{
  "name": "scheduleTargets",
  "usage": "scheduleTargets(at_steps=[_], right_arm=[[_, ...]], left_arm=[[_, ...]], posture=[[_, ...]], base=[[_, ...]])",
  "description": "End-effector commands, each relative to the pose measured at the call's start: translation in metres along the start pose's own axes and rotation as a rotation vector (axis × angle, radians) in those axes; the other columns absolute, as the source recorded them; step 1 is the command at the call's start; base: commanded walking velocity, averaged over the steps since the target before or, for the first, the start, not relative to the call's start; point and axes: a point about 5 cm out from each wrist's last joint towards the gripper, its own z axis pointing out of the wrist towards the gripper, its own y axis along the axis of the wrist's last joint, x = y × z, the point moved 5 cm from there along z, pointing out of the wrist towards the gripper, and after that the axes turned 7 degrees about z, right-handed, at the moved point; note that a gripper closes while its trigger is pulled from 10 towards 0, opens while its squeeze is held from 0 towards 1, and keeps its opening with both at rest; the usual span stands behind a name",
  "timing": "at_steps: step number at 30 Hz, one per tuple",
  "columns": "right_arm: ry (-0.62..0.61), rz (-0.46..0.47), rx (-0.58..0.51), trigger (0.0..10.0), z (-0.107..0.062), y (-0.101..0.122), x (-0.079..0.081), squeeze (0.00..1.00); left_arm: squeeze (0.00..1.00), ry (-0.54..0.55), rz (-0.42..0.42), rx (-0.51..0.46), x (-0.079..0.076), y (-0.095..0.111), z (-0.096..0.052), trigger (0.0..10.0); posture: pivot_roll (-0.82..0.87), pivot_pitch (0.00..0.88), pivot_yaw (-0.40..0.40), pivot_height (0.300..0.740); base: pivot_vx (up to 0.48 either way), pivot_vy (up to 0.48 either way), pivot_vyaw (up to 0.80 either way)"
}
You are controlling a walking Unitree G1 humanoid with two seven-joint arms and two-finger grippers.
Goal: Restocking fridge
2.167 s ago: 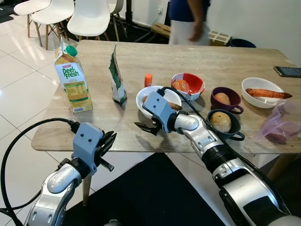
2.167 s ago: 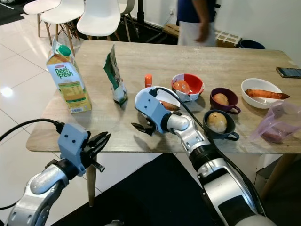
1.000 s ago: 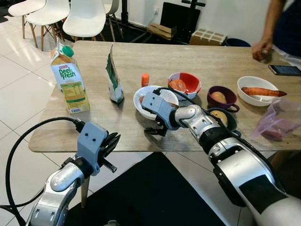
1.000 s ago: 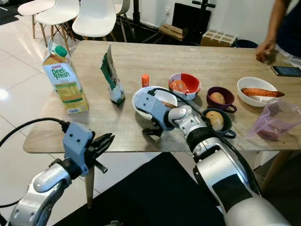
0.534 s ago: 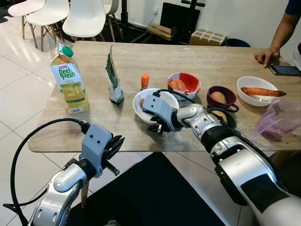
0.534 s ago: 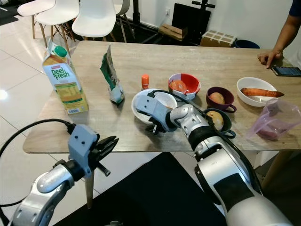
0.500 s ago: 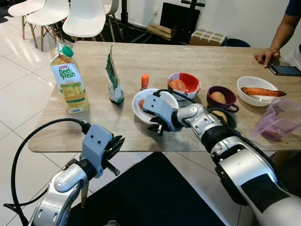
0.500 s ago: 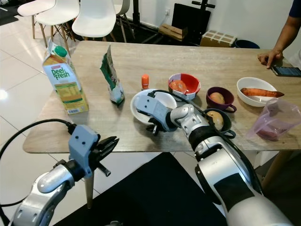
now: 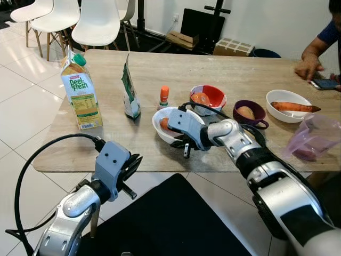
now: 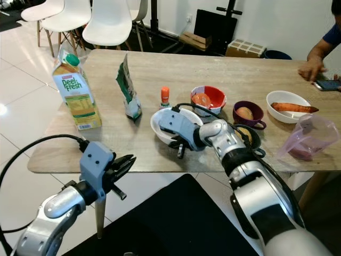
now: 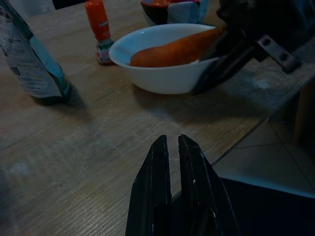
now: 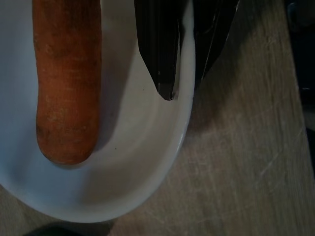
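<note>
I have the right gripper (image 12: 182, 73) at the near rim of the white bowl (image 9: 162, 130). In the right wrist view one black finger lies inside the bowl wall and the other outside it, so the jaws straddle the rim with only a narrow gap between them; I judge them closed on the rim, or very nearly so. Half a second ago the gripper was beside the bowl with the fingers short of the rim, and two seconds ago it stood off the bowl toward the table edge, so the change is the approach and the seating of the fingers over the rim.

The carrot (image 12: 66, 81) lies lengthwise inside the bowl, on the far side of the inner finger and clear of it; the gripper holds the bowl wall, not the carrot. The bowl rests flat on the wooden table (image 9: 133, 146), close to its near edge.

The left gripper (image 11: 172, 162) hangs slightly above table height and short of the table edge, fingers almost together and holding nothing. It faces the bowl from the other side.

Further from the right gripper stand a small orange-capped bottle (image 9: 164, 97), a green pouch (image 9: 129, 88) and a juice carton (image 9: 80, 90). A person's hand (image 9: 309, 68) rests at the far corner.

My judgement: the bowl with its carrot is the item chosen for the fridge. A rim pinch holds a loaded bowl poorly; it may tilt on lift.
</note>
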Motion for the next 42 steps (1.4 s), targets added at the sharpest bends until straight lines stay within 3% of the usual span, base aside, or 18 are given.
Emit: scheduleTargets(at_steps=[1, 3, 6, 11, 14, 18, 25, 37, 42], right_arm=[[0.075, 0.083, 0.073, 0.0, 0.009, -0.034, 0.023, 0.0], [0.072, 0.07, -0.005, 0.0, 0.009, -0.034, 0.032, 0.0], [0.055, 0.058, -0.059, 0.0, 0.006, -0.03, 0.032, 0.0], [-0.032, -0.057, -0.277, 0.0, -0.015, -0.002, 0.026, 0.0], [-0.034, -0.065, -0.297, 0.0, -0.018, 0.0, 0.026, 0.0], [-0.059, -0.178, -0.329, 0.0, -0.036, 0.0, 0.035, 0.0], [-0.073, -0.236, -0.342, 0.0, -0.043, 0.003, 0.037, 0.0], [-0.144, -0.327, -0.4, 0.0, -0.045, 0.035, 0.026, 0.0], [-0.151, -0.328, -0.429, 0.0, -0.043, 0.045, 0.025, 0.0]], left_arm=[[0.0, -0.009, -0.003, 0.005, -0.004, -0.002, 0.003, 10.0], [0.0, -0.019, -0.006, -0.002, -0.008, 0.0, 0.006, 10.0], [0.0, -0.024, -0.008, -0.005, -0.01, 0.001, 0.007, 10.0], [0.0, -0.028, -0.005, -0.014, -0.011, 0.004, 0.009, 10.0], [0.0, -0.029, -0.004, -0.015, -0.011, 0.004, 0.009, 10.0], [0.0, -0.012, -0.03, -0.022, -0.014, 0.001, 0.007, 10.0], [0.0, 0.024, -0.046, -0.003, -0.014, -0.007, 0.002, 10.0], [0.0, 0.207, -0.014, -0.017, 0.023, -0.001, -0.009, 10.0], [0.0, 0.222, -0.009, -0.021, 0.026, 0.001, -0.01, 10.0]], posture=[[-0.09, 0.098, -0.055, 0.74], [-0.1, 0.111, -0.045, 0.74], [-0.1, 0.111, -0.045, 0.74], [-0.1, 0.131, -0.05, 0.74], [-0.1, 0.131, -0.05, 0.74], [-0.1, 0.145, -0.057, 0.74], [-0.1, 0.151, -0.058, 0.74], [-0.08, 0.138, -0.068, 0.74], [-0.07, 0.136, -0.066, 0.74]], base=[[0.0, 0.0, 0.0], [0.0, 0.0, 0.0], [0.0, 0.0, 0.0], [0.0, 0.0, 0.0], [0.0, 0.0, 0.0], [0.0, 0.0, 0.0], [0.0, 0.0, 0.0], [0.0, 0.0, 0.0], [0.0, 0.0, 0.0]])
